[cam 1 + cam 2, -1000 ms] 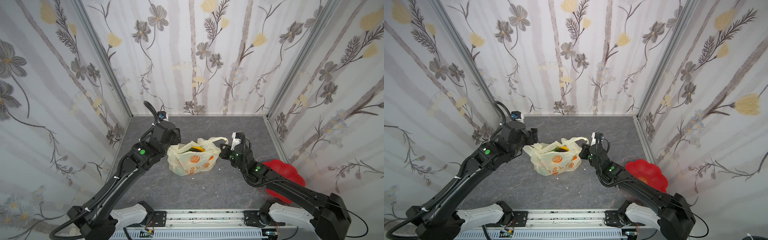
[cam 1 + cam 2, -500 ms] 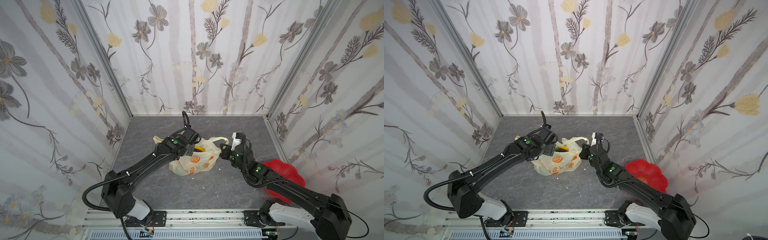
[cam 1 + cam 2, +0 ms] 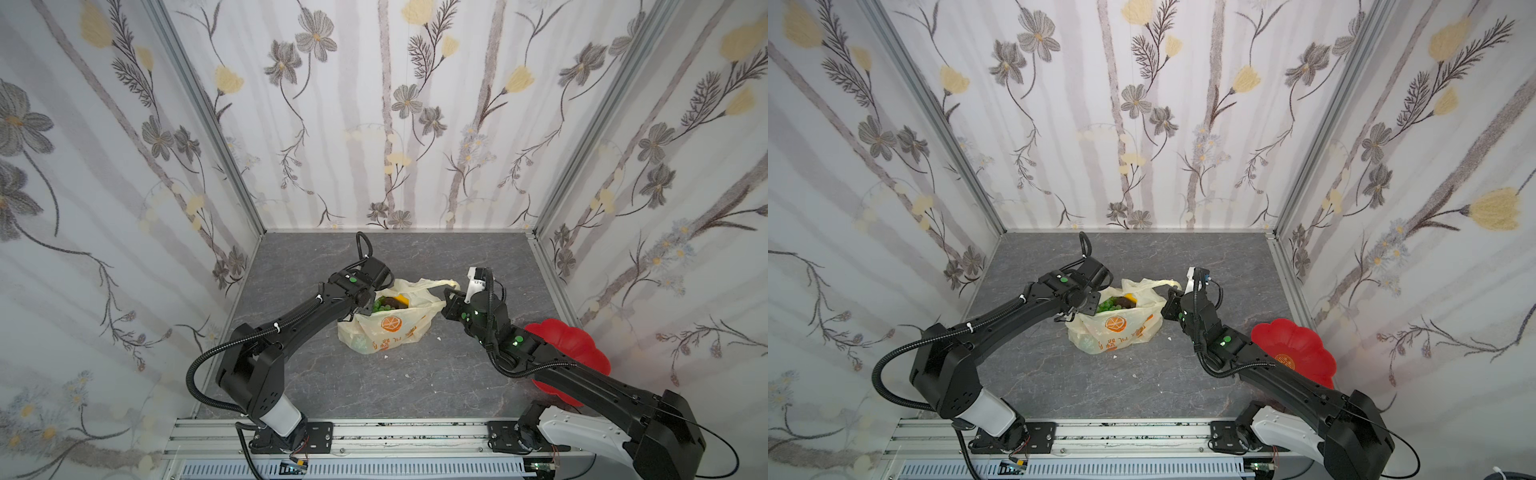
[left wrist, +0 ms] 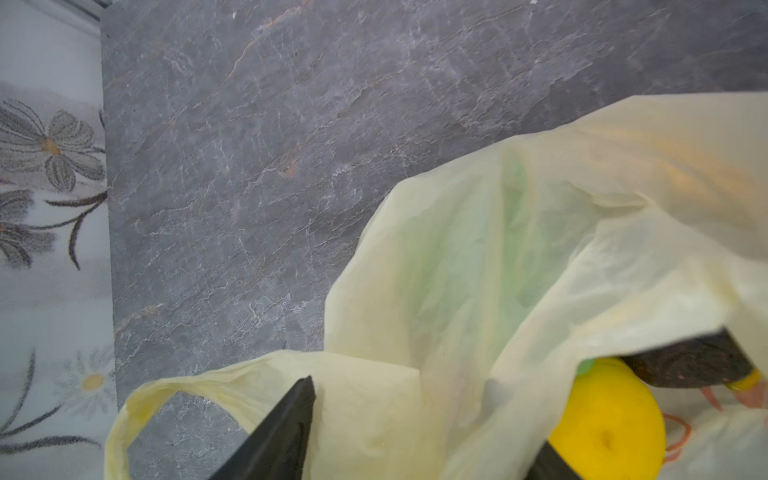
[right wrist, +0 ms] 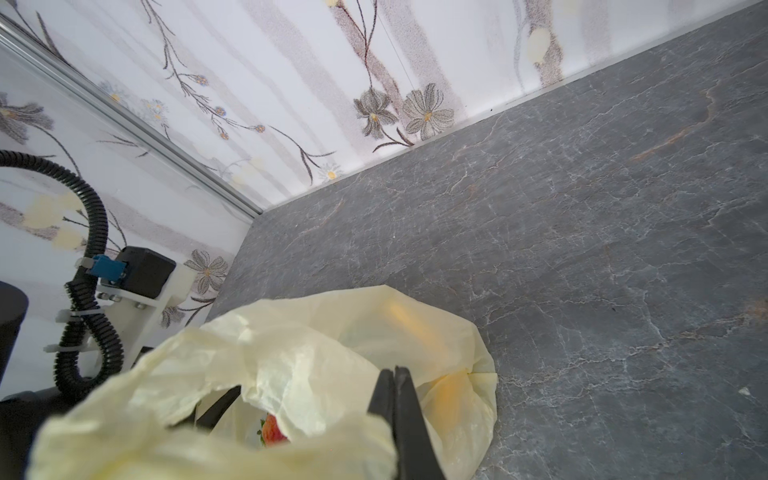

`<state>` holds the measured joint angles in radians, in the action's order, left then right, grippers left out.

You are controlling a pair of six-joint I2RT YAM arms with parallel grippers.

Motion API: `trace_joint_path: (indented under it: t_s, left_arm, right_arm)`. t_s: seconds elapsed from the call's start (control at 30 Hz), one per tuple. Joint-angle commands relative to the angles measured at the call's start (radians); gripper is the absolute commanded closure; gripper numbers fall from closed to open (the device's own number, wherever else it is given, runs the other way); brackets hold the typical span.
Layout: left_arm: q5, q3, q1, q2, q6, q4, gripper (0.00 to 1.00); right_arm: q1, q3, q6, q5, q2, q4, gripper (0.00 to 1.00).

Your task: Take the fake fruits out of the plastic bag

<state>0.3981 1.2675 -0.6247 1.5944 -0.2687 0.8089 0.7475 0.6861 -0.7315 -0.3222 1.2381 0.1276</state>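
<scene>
We count one plastic bag (image 3: 368,332), one red flower-shaped dish (image 3: 582,347), one lemon (image 4: 606,432), one grape bunch (image 3: 380,306), one strawberry (image 5: 274,430), one dark brown piece (image 4: 690,365).

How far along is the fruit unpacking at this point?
Done: nothing; no fruit shows outside the plastic bag. In hand: right end effector shut on the bag's edge, left end effector open at its mouth. Left: the fake fruits, grapes and lemon among them, sit inside.

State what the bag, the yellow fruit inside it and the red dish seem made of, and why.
Bag: thin translucent plastic film; crinkles, green shows through.
Yellow fruit: probably smooth moulded plastic; even colour, soft sheen.
Red dish: likely moulded plastic; uniform red, scalloped rim.
</scene>
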Motion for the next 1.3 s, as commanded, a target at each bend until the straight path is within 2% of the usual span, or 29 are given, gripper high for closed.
trace_joint_path:
  t_s: [0.0,0.13,0.3,0.4,0.5,0.63,0.73,0.83,0.93,1.07,1.17,1.27]
  left_arm:
    - [-0.002,-0.002,0.048,0.005,-0.039,-0.029,0.51]
    - [-0.040,-0.004,0.137,0.012,-0.080,-0.086,0.76]
    - [-0.101,0.018,0.181,0.042,-0.104,-0.168,1.00]
    - [-0.155,0.086,0.168,0.065,-0.100,-0.202,1.00]
    - [-0.158,0.159,0.125,0.067,-0.092,-0.225,1.00]
    - [-0.175,0.236,0.088,0.079,-0.089,-0.240,1.00]
    - [-0.189,0.251,0.083,0.097,-0.088,-0.247,1.00]
    - [-0.184,0.245,0.082,0.099,-0.092,-0.259,1.00]
    - [-0.186,0.230,0.082,0.093,-0.095,-0.277,1.00]
    - [-0.184,0.215,0.083,0.085,-0.098,-0.295,1.00]
    - [-0.181,0.205,0.083,0.085,-0.100,-0.302,1.00]
    - [-0.180,0.197,0.083,0.082,-0.103,-0.309,1.00]
  right_arm:
    - [-0.022,-0.007,0.001,-0.014,0.007,0.001,1.00]
    - [-0.076,-0.037,-0.026,0.030,0.001,0.012,1.00]
    - [-0.097,-0.054,-0.030,0.042,-0.015,0.004,1.00]
    - [-0.095,-0.045,-0.010,0.061,-0.008,-0.005,1.00]
    - [-0.094,-0.017,0.042,0.076,-0.005,-0.040,0.99]
    - [-0.091,0.038,0.135,0.052,-0.035,-0.151,0.53]
    - [-0.071,0.108,0.205,-0.011,-0.077,-0.270,0.30]
    - [-0.026,0.196,0.248,-0.147,-0.115,-0.426,0.16]
    - [0.051,0.321,0.272,-0.283,-0.117,-0.575,0.12]
    - [0.232,0.520,0.262,-0.425,-0.027,-0.734,0.14]
    - [0.320,0.616,0.271,-0.446,0.083,-0.762,0.14]
    - [0.336,0.654,0.273,-0.403,0.189,-0.743,0.15]
